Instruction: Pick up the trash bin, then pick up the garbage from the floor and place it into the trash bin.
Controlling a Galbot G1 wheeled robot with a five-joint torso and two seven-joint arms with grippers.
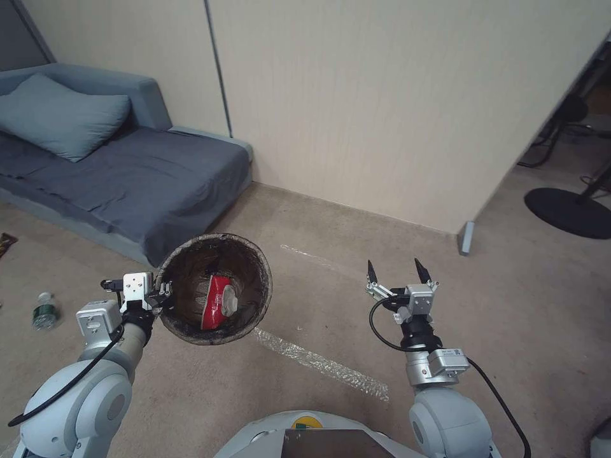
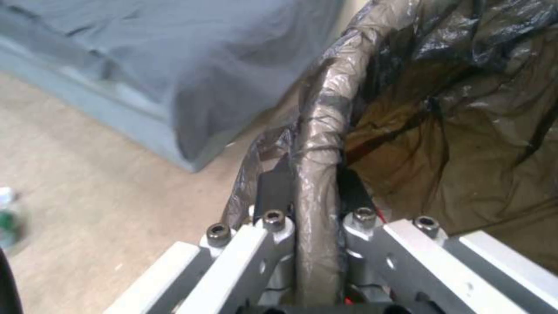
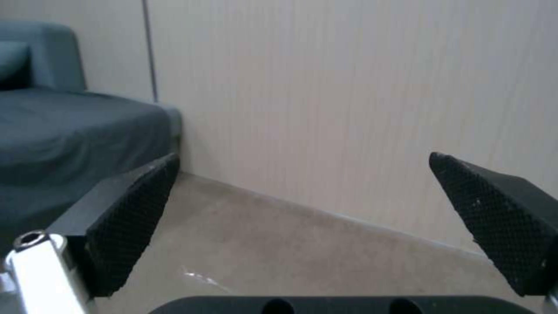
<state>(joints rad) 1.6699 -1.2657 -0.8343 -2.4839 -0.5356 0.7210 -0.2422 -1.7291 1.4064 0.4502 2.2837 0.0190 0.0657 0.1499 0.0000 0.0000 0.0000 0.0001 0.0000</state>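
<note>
The trash bin [image 1: 245, 266], round with a dark wrinkled bag liner, hangs above the carpet at the left, its mouth facing me. My left gripper [image 1: 163, 294] is shut on its rim [image 2: 317, 144], one finger on each side. Inside the bin lie a red-and-white wrapper [image 1: 215, 301] and a pale wad [image 1: 229, 299]. A small clear bottle [image 1: 45, 310] with a green label lies on the floor at the far left, also blurred in the left wrist view [image 2: 7, 218]. A dark wrapper [image 1: 6, 242] lies at the left edge. My right gripper [image 1: 394, 271] is open and empty above the floor; its black pads [image 3: 130, 218] stand wide apart.
A blue-grey sofa bed [image 1: 127, 178] with a cushion [image 1: 60, 117] stands at the back left, close behind the bin. A beige wall [image 1: 394, 102] runs across the back. A strip of clear tape [image 1: 318, 362] lies on the carpet. A round black stand base [image 1: 569, 213] sits far right.
</note>
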